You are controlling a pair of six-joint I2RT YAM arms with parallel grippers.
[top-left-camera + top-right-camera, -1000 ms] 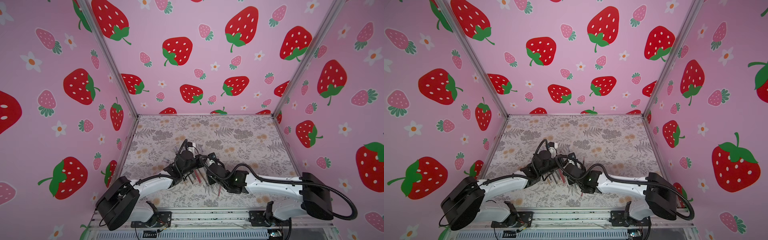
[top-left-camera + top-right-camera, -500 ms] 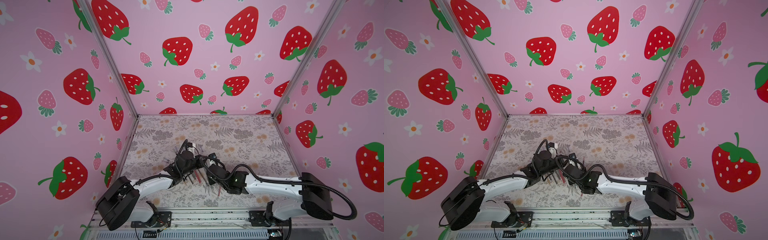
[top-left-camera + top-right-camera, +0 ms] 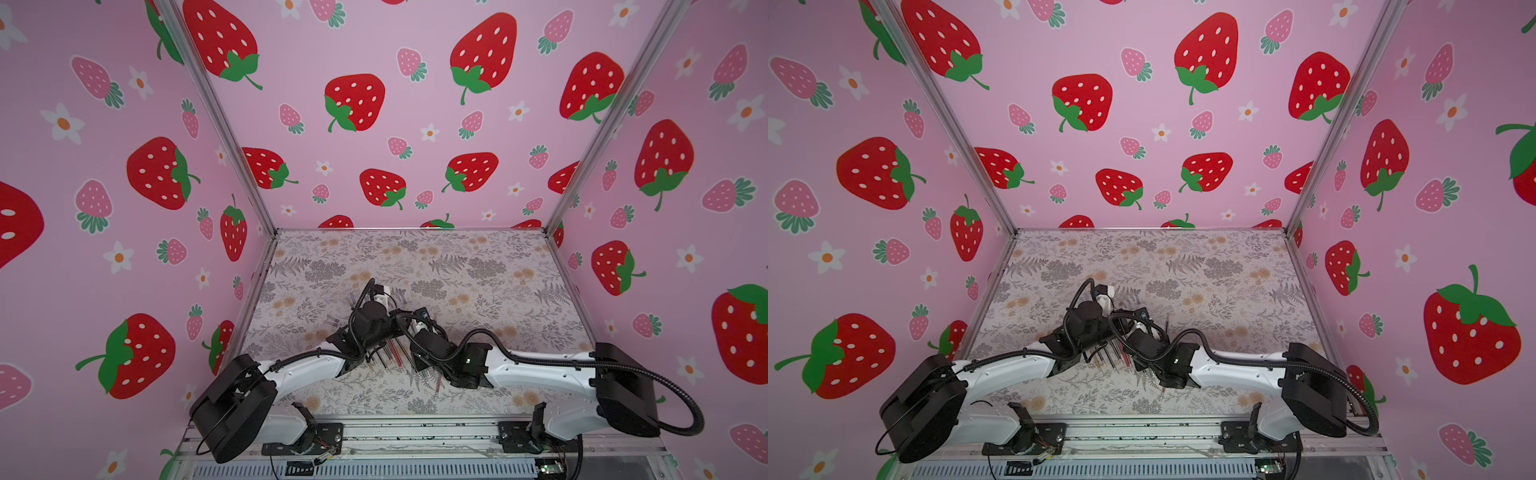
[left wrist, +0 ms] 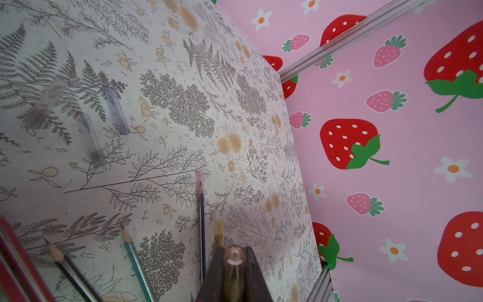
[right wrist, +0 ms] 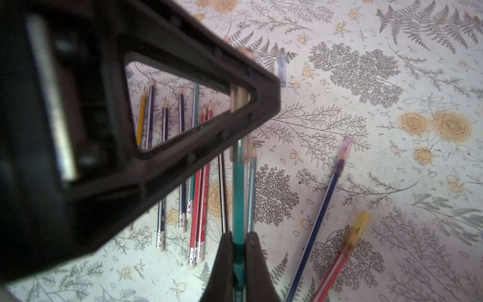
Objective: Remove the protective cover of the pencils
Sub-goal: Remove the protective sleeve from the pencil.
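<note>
In the right wrist view my right gripper (image 5: 239, 243) is shut on a teal pencil (image 5: 238, 198). That pencil's far end wears a clear protective cover (image 5: 239, 151), which runs in between the black fingers (image 5: 261, 86) of my left gripper. Seen from the left wrist, the left gripper (image 4: 235, 258) is shut on the cover's rounded clear end. Several bare pencils (image 5: 198, 204) lie in a row on the mat under both grippers, and show in both top views (image 3: 390, 357) (image 3: 1113, 357). The jaws themselves are hidden under the wrists there.
A blue pencil with a purple cover (image 5: 343, 153) and a red-striped one with a yellow cover (image 5: 358, 230) lie apart from the row. Three loose clear covers (image 4: 44, 104) (image 4: 117, 111) (image 4: 91, 141) lie on the floral mat (image 3: 457, 266). Pink strawberry walls enclose it.
Both arms stay almost where they were, wrists together over the pencils. The right wrist has shifted only slightly.
</note>
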